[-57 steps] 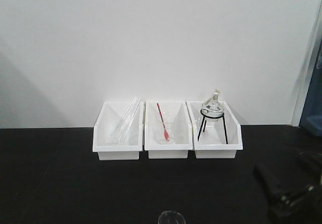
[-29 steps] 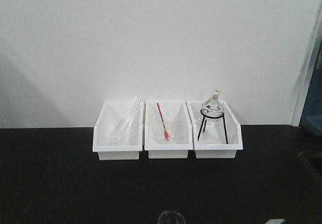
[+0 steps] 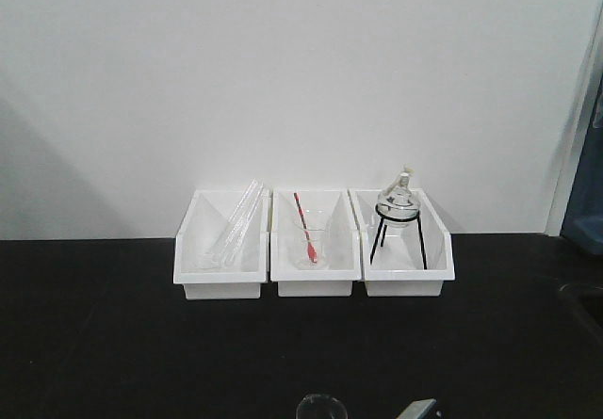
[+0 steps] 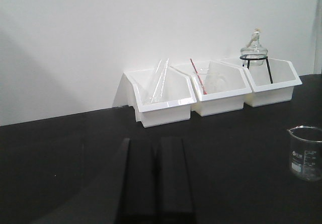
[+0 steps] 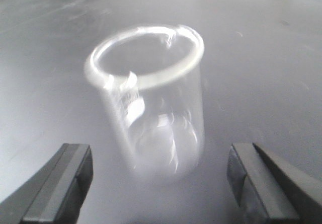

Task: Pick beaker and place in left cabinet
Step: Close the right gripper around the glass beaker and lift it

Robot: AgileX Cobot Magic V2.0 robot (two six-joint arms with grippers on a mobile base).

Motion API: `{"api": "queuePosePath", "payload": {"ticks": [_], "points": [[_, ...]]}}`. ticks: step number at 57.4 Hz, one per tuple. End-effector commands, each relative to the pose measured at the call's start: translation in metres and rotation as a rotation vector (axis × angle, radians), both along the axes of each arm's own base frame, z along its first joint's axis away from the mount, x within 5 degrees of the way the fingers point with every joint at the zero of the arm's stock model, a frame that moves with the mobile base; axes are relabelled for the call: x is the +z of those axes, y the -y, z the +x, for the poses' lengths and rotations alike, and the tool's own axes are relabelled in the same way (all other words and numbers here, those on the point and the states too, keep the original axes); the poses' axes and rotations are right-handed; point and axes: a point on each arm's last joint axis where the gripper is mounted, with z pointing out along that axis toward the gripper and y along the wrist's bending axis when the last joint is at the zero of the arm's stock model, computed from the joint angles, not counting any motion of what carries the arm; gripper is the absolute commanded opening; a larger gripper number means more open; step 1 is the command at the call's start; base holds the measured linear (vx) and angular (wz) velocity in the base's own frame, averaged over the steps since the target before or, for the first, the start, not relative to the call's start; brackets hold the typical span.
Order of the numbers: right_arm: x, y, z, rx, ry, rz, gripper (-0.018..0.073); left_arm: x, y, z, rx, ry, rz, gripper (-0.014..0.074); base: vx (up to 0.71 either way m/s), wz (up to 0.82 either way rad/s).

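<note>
The small clear glass beaker (image 5: pixel 151 103) stands upright on the black table, just ahead of and between my right gripper's (image 5: pixel 158 161) two fingers. That gripper is open and touches nothing. In the front view only the beaker's rim (image 3: pixel 320 408) shows at the bottom edge, with a tip of the right gripper (image 3: pixel 417 410) just to its right. In the left wrist view the beaker (image 4: pixel 305 152) stands far to the right of my left gripper (image 4: pixel 156 142), which is shut and empty, well above the table. The left cabinet is out of view.
Three white bins stand in a row against the white wall: the left one (image 3: pixel 222 249) holds glass tubes, the middle one (image 3: pixel 314 249) a beaker with a red rod, the right one (image 3: pixel 402 249) a round flask on a black tripod.
The right arm left the lower right of the front view; its fingertip then came in at the bottom edge and moved left toward the beaker. The beaker and bins have not moved.
</note>
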Motion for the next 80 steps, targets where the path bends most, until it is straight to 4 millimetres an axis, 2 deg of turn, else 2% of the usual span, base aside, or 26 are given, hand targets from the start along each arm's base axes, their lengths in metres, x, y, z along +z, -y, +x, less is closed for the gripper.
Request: {"api": "queuePosePath", "payload": {"ticks": [1, 20, 27, 35, 44, 45, 53, 58, 68, 74, 80], "points": [[0.032, -0.014, 0.018, -0.001, 0.215, 0.191, 0.0592, 0.003, 0.000, -0.001, -0.004, 0.080, -0.033, 0.0001, 0.00, 0.00], [0.027, -0.054, 0.047, 0.077, 0.275, 0.213, 0.0590, 0.003, 0.000, -0.001, -0.004, 0.080, -0.033, 0.0001, 0.00, 0.00], [0.028, -0.061, 0.054, 0.077, 0.290, 0.212, 0.0540, 0.003, 0.000, -0.001, -0.004, 0.080, -0.033, 0.0001, 0.00, 0.00], [0.032, -0.060, 0.058, 0.058, 0.297, 0.217, 0.0348, 0.003, 0.000, -0.001, -0.004, 0.080, -0.033, 0.0001, 0.00, 0.00], [0.039, -0.059, 0.056, 0.051, 0.269, 0.238, 0.0018, 0.003, 0.000, -0.001, -0.004, 0.080, -0.033, 0.0001, 0.00, 0.00], [0.042, -0.059, 0.056, 0.050, 0.266, 0.237, -0.0016, 0.003, 0.000, -0.001, -0.004, 0.080, -0.033, 0.0001, 0.00, 0.00], [0.060, -0.056, 0.051, 0.029, 0.193, 0.230, -0.0011, 0.003, 0.000, -0.001, -0.004, 0.080, -0.033, 0.0001, 0.00, 0.00], [0.080, -0.050, 0.044, -0.005, 0.168, 0.178, -0.0006, 0.003, 0.000, -0.001, -0.004, 0.080, -0.033, 0.0001, 0.00, 0.00], [0.133, -0.032, 0.023, -0.088, 0.145, 0.077, -0.0006, 0.003, 0.000, -0.001, -0.004, 0.080, -0.033, 0.0001, 0.00, 0.00], [0.171, -0.017, 0.003, -0.166, 0.116, 0.065, -0.0006, 0.003, 0.000, -0.001, -0.004, 0.080, -0.033, 0.0001, 0.00, 0.00], [0.199, -0.001, -0.019, -0.228, 0.130, 0.026, -0.0006, 0.003, 0.000, -0.001, -0.004, 0.080, -0.033, 0.0001, 0.00, 0.00]]}}
